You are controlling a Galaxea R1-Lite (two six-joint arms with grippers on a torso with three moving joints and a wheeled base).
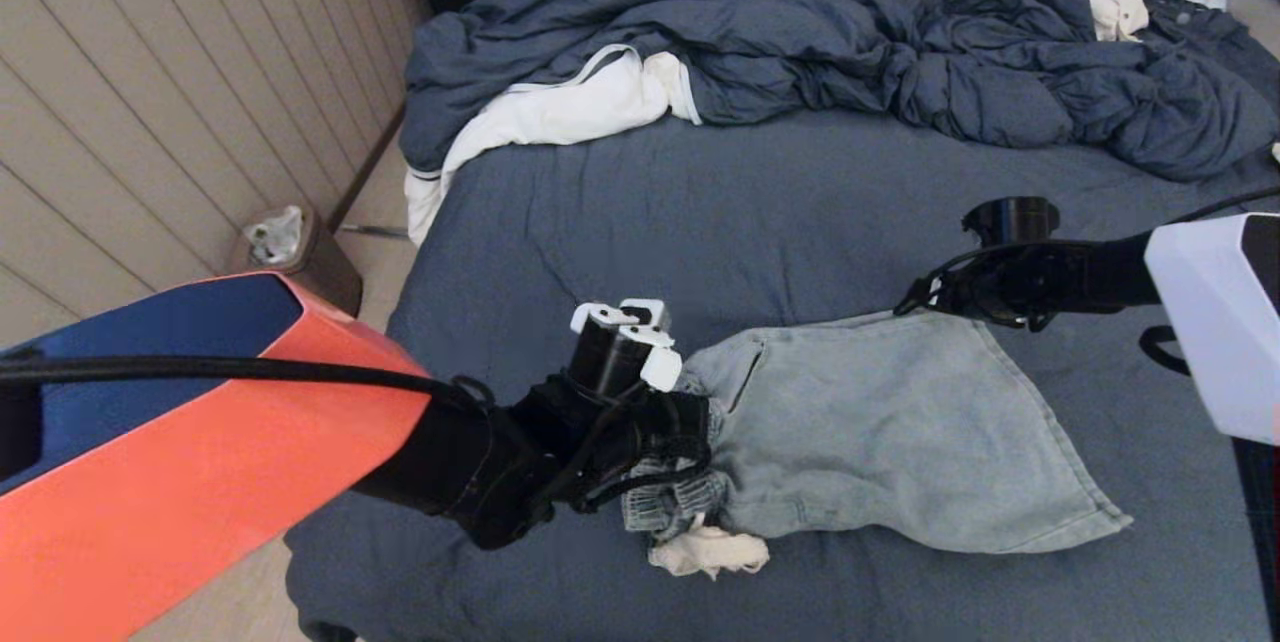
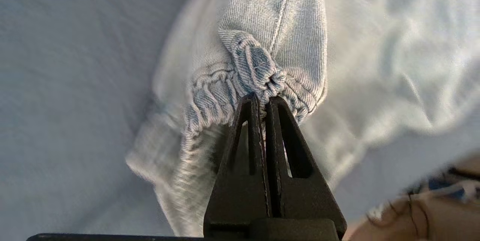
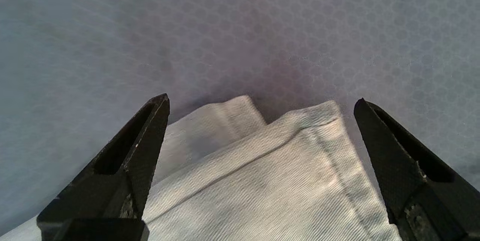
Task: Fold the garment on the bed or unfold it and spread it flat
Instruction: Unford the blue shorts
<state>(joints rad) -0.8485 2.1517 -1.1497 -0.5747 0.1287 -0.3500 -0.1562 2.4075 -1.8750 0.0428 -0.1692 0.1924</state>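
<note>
1. I see the pale blue washed-denim shorts (image 1: pixel 880 432) lying on the near half of the wide bed with its dark slate-blue sheet (image 1: pixel 760 212), legs pointing right.
2. My left gripper (image 2: pixel 263 100) has its jaws pinched tight on the gathered elastic waistband (image 2: pixel 225 91), bunching it at the shorts' left end.
3. My right gripper (image 3: pixel 260 102) hangs over the far leg hem corner (image 3: pixel 300 121), jaws spread wide, gripping nothing.
4. A bulky dark blue duvet (image 1: pixel 850 32) and a white garment (image 1: pixel 560 112) sit at the bed's far side.
</note>
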